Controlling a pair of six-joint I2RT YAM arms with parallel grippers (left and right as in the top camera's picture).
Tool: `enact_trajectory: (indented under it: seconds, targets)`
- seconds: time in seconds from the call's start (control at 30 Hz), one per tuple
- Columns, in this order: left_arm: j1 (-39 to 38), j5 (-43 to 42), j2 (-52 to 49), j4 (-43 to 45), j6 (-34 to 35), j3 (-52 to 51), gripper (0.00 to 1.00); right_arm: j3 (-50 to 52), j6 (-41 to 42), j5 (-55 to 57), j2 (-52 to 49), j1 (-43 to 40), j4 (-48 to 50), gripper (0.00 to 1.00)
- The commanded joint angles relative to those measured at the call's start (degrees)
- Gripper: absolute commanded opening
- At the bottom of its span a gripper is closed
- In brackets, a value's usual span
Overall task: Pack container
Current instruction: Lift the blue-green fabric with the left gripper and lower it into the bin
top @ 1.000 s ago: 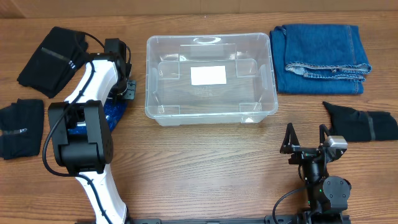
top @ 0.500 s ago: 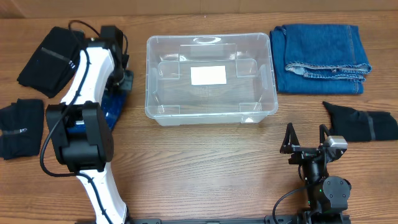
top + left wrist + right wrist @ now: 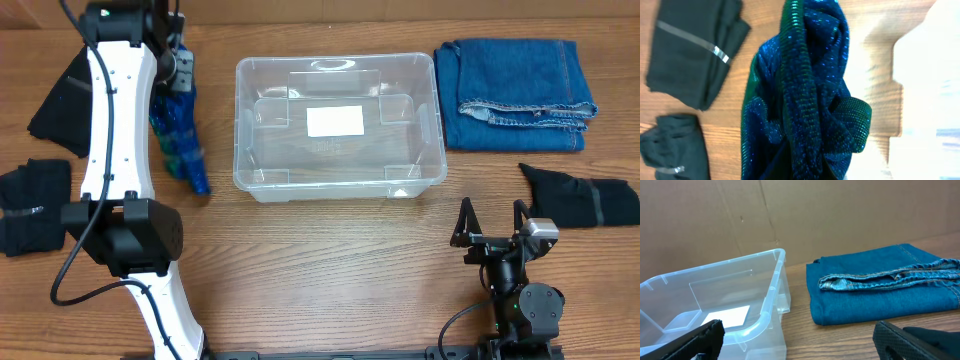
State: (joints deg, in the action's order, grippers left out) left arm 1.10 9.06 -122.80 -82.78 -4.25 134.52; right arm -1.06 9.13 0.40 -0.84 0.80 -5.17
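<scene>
The clear container (image 3: 239, 130) stands in the middle of the table with only its white label showing inside. My left gripper (image 3: 171, 58) is raised by the container's far left corner and shut on a glittery blue cloth (image 3: 178, 135). The cloth hangs from the gripper in a long strip, its lower end near the table. In the left wrist view the blue cloth (image 3: 810, 100) fills the centre and hides the fingers. My right gripper (image 3: 492, 220) rests open near the front right, holding nothing. Seen from the right wrist, the container (image 3: 767, 312) lies ahead on the left.
Folded blue jeans (image 3: 520, 80) lie at the back right, also seen as jeans (image 3: 880, 295) from the right wrist. A black garment (image 3: 590, 200) lies on the right. Two black garments (image 3: 60, 100) (image 3: 30, 205) lie on the left.
My left arm has risen and swung toward the back, lifting the blue cloth off the table so that it now hangs stretched out. The right arm has not moved.
</scene>
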Motion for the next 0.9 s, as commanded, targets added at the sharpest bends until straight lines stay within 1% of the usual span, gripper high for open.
enact_trajectory:
  seconds: [0.0, 0.13, 0.33, 0.67, 0.87]
  targets:
    - [-0.5, -1.8, 0.2, -1.5, -1.1, 8.2, 0.04, 0.6, -0.1, 0.4, 0.7, 0.1, 0.3, 1.0]
    - [-0.8, -2.6, 0.3, -2.8, -2.8, 13.2, 0.04, 0.6, -0.1, 0.4, 0.7, 0.1, 0.3, 1.0]
    - [-2.6, -2.7, 1.1, -3.1, -7.5, 18.7, 0.04, 0.6, -0.1, 0.4, 0.7, 0.1, 0.3, 1.0]
    - [-10.3, -2.4, 1.1, -2.6, -16.5, 28.8, 0.04, 0.6, -0.1, 0.4, 0.7, 0.1, 0.3, 1.0]
    - [-16.1, -0.3, 1.1, -0.8, -17.7, 34.3, 0.04, 0.6, -0.1, 0.4, 0.7, 0.1, 0.3, 1.0]
